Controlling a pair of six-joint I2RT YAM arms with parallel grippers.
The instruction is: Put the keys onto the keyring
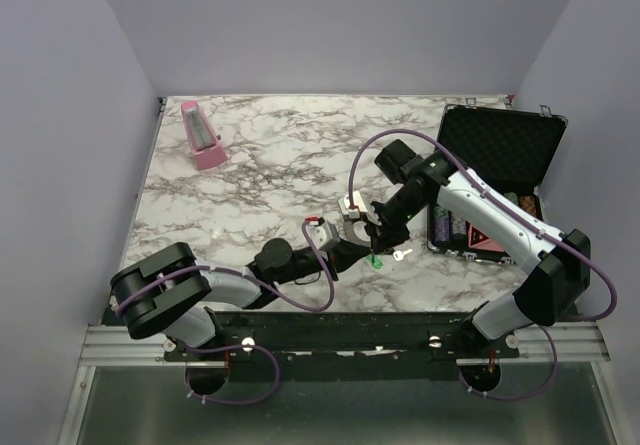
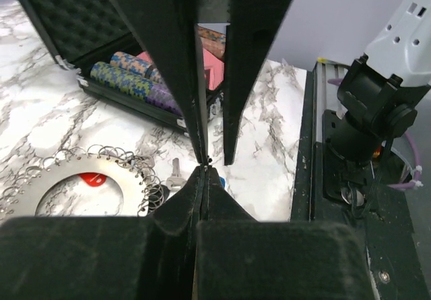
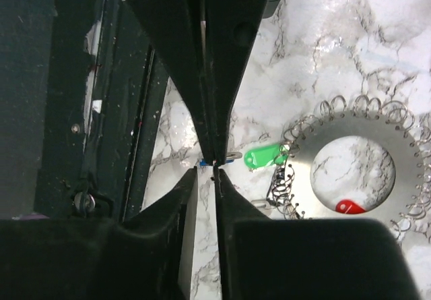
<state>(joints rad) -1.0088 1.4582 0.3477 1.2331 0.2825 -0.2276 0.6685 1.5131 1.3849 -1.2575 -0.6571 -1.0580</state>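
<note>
Two grippers meet tip to tip just beside the flat grey metal keyring (image 3: 404, 178), whose toothed rim carries many small wire loops. It lies flat on the white marbled tabletop (image 1: 280, 165). The left gripper (image 2: 204, 173) is pinched fully closed, and I cannot tell whether anything thin sits between its tips. The right gripper (image 3: 205, 173) stands at a narrow gap and holds nothing that shows.

A tiny green-headed silver key (image 3: 264, 156) lies between those fingertips and the keyring's rim. Its head is right at the loops (threaded on or merely touching, I cannot say). A red-headed key (image 3: 347, 207) shows through the keyring's wide hole, at the hole's edge.

The step in hand looks like the fiddly one: working with the small blue-headed key at the left gripper's tips, with both arms crowded at the same spot beside the keyring. The next move probably calls for the left gripper to hold that key by its head or blade while the right gripper steadies a loop. The key's eye would then be lined up with the wire, in very small motions so the keyring does not slide.
</note>
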